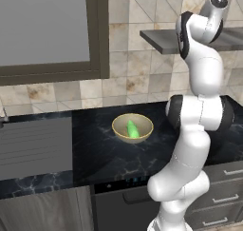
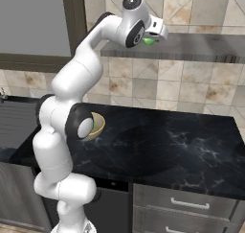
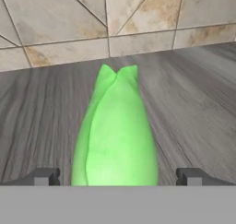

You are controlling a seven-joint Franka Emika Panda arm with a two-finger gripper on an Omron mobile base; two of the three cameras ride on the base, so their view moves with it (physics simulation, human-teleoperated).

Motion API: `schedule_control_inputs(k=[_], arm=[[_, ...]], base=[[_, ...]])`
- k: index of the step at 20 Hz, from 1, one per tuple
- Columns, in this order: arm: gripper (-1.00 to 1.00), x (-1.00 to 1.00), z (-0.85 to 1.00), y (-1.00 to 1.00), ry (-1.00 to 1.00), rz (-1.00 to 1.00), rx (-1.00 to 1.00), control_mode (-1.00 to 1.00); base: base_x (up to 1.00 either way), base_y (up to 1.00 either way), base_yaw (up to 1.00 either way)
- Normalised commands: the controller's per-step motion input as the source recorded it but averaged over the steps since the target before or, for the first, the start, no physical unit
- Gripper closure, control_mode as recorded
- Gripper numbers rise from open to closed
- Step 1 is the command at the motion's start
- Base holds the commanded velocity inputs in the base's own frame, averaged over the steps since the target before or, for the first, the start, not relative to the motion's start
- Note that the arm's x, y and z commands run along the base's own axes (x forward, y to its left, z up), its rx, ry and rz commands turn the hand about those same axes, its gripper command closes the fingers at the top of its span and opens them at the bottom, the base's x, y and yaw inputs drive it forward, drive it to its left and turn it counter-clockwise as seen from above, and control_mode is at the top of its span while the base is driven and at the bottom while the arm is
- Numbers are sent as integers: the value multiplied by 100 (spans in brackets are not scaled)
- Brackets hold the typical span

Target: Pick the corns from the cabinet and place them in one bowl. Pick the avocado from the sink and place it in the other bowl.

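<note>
Closest to your hand camera, the two dark fingertips [image 3: 45,177] stood wide apart at the bottom of the hand view, and the gripper [image 3: 117,178] was spread open, with nothing clamped. Between those tips lay a corn [image 3: 116,135], bright green and oblong, its notched end pointing away from you toward the wall. You could see a gap between each tip and the corn's flanks, so the jaws straddled it without pressing on it. It rested flat on the cabinet shelf [image 3: 193,108], a dark grey wood-grained slab.

From the right base view, you had the arm [image 2: 72,107] reaching up and across, with the hand at the shelf's near edge and a sliver of that corn showing green just beside it.

Lower down, on the black marbled counter [image 1: 95,154], you had the pale yellow-tan bowl [image 1: 118,130] standing upright in front of the arm's base. A second corn [image 1: 132,129] lay inside it, tilted against the bowl's inner wall. In the right base view that bowl was mostly hidden behind the arm's elbow.

To the left of the bowl, well apart, was the sink [image 1: 33,144], a dark grey basin set into the counter. You could not tell from these views what lay in it.

Farthest back rose the tan tiled wall [image 1: 133,63], and to its left the dark-framed window [image 1: 47,30].
</note>
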Motion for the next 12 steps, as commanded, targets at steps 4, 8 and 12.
schedule_control_inputs(k=[4, 8, 12], arm=[[100, 0, -25, 0, 9, -3, 1, -100], [100, 0, -17, 0, 4, -2, 1, -100], [100, 0, -4, 0, 0, 0, 0, -100]], base=[[0, 0, 0], [0, 0, 0], [0, 0, 0]])
